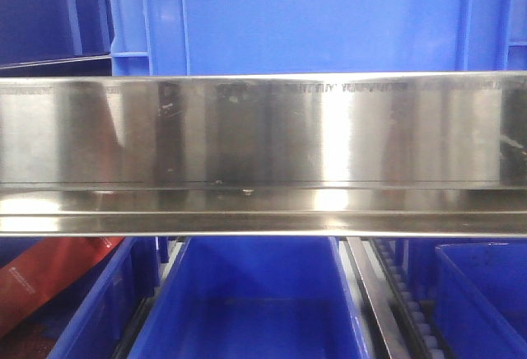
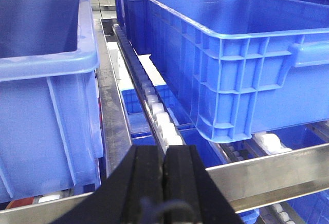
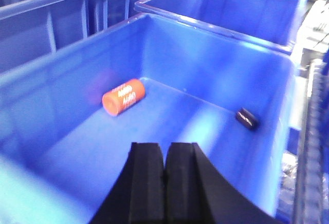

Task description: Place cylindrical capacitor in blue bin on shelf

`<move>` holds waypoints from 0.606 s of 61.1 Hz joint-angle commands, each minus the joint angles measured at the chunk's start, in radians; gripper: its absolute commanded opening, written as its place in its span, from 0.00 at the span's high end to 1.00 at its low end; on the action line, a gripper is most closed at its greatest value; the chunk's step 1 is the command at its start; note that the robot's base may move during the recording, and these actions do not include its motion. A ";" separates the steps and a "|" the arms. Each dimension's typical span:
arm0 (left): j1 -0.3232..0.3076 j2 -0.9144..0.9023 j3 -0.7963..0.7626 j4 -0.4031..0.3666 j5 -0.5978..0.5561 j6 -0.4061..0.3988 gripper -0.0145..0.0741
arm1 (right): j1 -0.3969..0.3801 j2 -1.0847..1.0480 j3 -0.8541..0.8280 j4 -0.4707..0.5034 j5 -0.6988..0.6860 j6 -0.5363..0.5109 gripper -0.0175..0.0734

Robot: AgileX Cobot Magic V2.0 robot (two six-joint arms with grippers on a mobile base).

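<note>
The capacitor (image 3: 247,119) lies in the bin (image 3: 257,64), far right, so the empty, closed right gripper (image 3: 165,175) should lift straight up, while the left gripper (image 2: 164,175), closed too, waits.

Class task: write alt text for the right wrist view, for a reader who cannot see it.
A shut black gripper hangs over an open blue bin. On the bin floor lie an orange cylinder with printed lettering and, apart from it by the right wall, a small dark cylindrical capacitor. More blue bins stand behind.
</note>
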 commanded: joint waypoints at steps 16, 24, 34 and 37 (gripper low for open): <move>0.002 -0.006 0.001 -0.011 -0.019 -0.008 0.96 | 0.003 -0.416 0.476 -0.004 -0.263 0.003 0.99; 0.002 -0.006 0.001 -0.011 -0.019 -0.008 0.96 | 0.003 -0.569 0.646 -0.004 -0.304 0.006 0.99; 0.002 -0.006 0.001 -0.006 -0.019 -0.008 0.96 | 0.003 -0.739 0.834 -0.004 -0.393 0.006 0.99; 0.002 -0.006 0.001 -0.004 -0.019 -0.008 0.96 | 0.003 -0.786 0.872 -0.004 -0.409 0.006 0.99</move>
